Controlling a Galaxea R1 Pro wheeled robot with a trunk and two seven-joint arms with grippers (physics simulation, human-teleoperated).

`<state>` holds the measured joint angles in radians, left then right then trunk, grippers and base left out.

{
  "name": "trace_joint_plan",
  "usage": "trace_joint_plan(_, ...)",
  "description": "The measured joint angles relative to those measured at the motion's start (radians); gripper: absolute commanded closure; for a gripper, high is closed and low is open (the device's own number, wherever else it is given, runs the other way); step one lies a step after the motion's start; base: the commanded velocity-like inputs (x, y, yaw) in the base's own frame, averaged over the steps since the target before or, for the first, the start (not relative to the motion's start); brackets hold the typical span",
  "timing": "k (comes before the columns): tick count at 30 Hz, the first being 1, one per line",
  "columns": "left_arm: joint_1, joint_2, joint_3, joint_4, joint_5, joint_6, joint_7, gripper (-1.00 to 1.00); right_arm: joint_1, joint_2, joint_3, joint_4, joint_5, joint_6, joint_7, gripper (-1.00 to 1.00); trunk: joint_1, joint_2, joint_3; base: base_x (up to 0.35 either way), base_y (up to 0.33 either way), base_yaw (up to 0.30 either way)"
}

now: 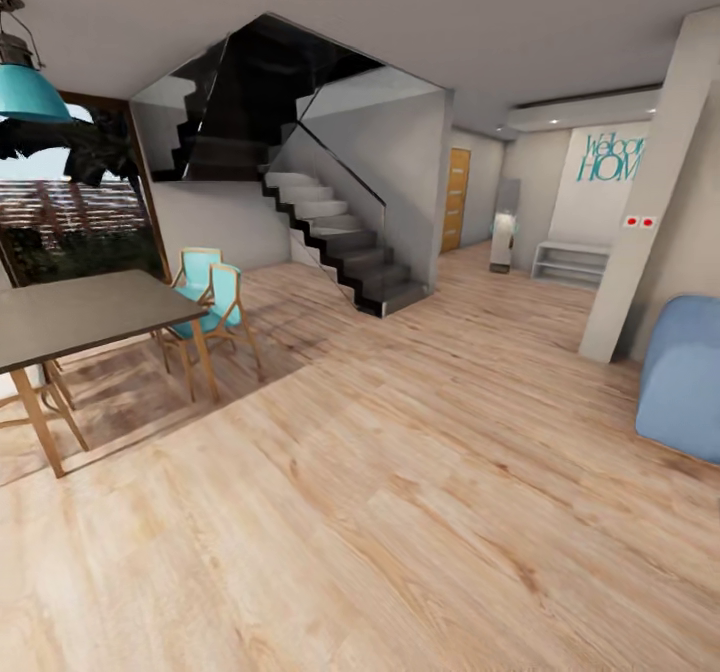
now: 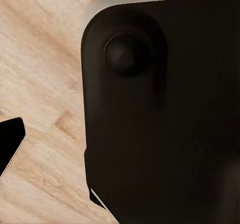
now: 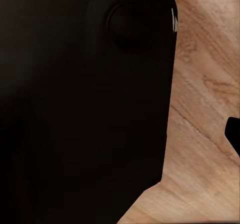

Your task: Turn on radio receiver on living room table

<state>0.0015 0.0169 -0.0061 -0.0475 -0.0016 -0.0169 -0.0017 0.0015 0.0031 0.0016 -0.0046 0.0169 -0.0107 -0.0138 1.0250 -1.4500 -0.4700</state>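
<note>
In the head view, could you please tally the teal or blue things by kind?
Teal chairs: 2
Teal pendant lamp: 1
Teal wall lettering: 1
Blue sofa: 1
Total: 5

A grey-topped dining table (image 1: pixel 85 314) with teal chairs (image 1: pixel 215 302) stands left on the plank floor (image 1: pixel 400 512), a dark staircase (image 1: pixel 340 242) beyond, a teal pendant lamp (image 1: pixel 25 87) overhead.

Daylight enters through the window (image 1: pixel 70 212) at the left of the frame, casting soft table shadows on the plank floor (image 1: pixel 400 512) (wide-angle stretch at the edges); wrist views dark, slightly soft.
</note>
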Motion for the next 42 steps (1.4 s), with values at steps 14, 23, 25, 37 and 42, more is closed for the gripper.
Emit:
trace_joint_plan(14, 0.000, 0.000, 0.000, 0.000, 0.000, 0.000, -0.001, -1.00, 0.000, 0.000, 0.000, 0.000, 0.000, 0.000, 0.000, -1.00, 0.000, 0.000, 0.000, 0.000, 0.000, -0.294)
trace_joint_plan(23, 0.000, 0.000, 0.000, 0.000, 0.000, 0.000, 0.000, -1.00, 0.000, 0.000, 0.000, 0.000, 0.000, 0.000, 0.000, -1.00, 0.000, 0.000, 0.000, 0.000, 0.000, -0.294)
trace_joint_plan(25, 0.000, 0.000, 0.000, 0.000, 0.000, 0.000, 0.000, -1.00, 0.000, 0.000, 0.000, 0.000, 0.000, 0.000, 0.000, -1.00, 0.000, 0.000, 0.000, 0.000, 0.000, -0.294)
trace_joint_plan(37, 0.000, 0.000, 0.000, 0.000, 0.000, 0.000, 0.000, -1.00, 0.000, 0.000, 0.000, 0.000, 0.000, -0.001, 0.000, -1.00, 0.000, 0.000, 0.000, 0.000, 0.000, -0.294)
trace_joint_plan(42, 0.000, 0.000, 0.000, 0.000, 0.000, 0.000, 0.000, -1.00, 0.000, 0.000, 0.001, 0.000, 0.000, -0.001, 0.000, -1.00, 0.000, 0.000, 0.000, 0.000, 0.000, -0.294)
